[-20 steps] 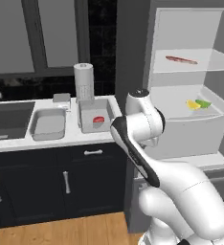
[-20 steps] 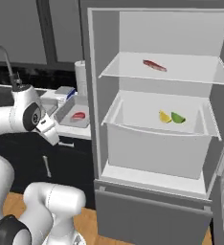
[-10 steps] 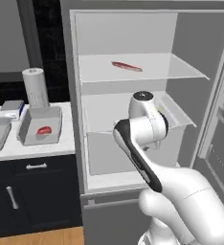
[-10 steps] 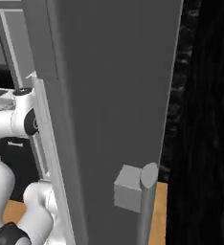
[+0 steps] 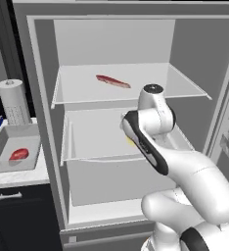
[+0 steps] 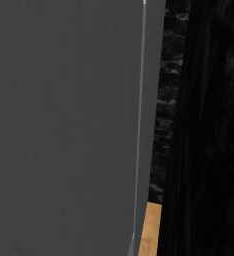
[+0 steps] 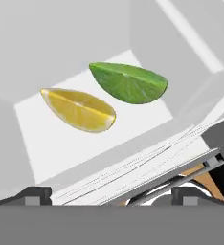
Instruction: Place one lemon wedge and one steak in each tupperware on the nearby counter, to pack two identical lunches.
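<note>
On the counter (image 5: 18,177) at your far left, a tupperware (image 5: 14,152) already holds a steak (image 5: 18,154); a paper-towel roll (image 5: 13,102) stands just behind it. A second steak (image 5: 113,81) lies on the upper fridge shelf (image 5: 185,84).

In the hand view, the lemon wedge (image 7: 79,110) sits on the lower fridge shelf (image 7: 109,153), at about 11 o'clock from the gripper (image 7: 111,195). Its long axis runs from 10 to 4 o'clock. A lime wedge (image 7: 129,82) lies just beside it toward 1 o'clock, nearly touching, so you will likely need to come in from the lemon's free side.

The fingertips sit far apart at the bottom corners, so the jaws stand wide and hold nothing.

The grey fridge door (image 6: 64,125) blocks the right base view, and the arm hides the lower shelf's contents in the left base view.
</note>
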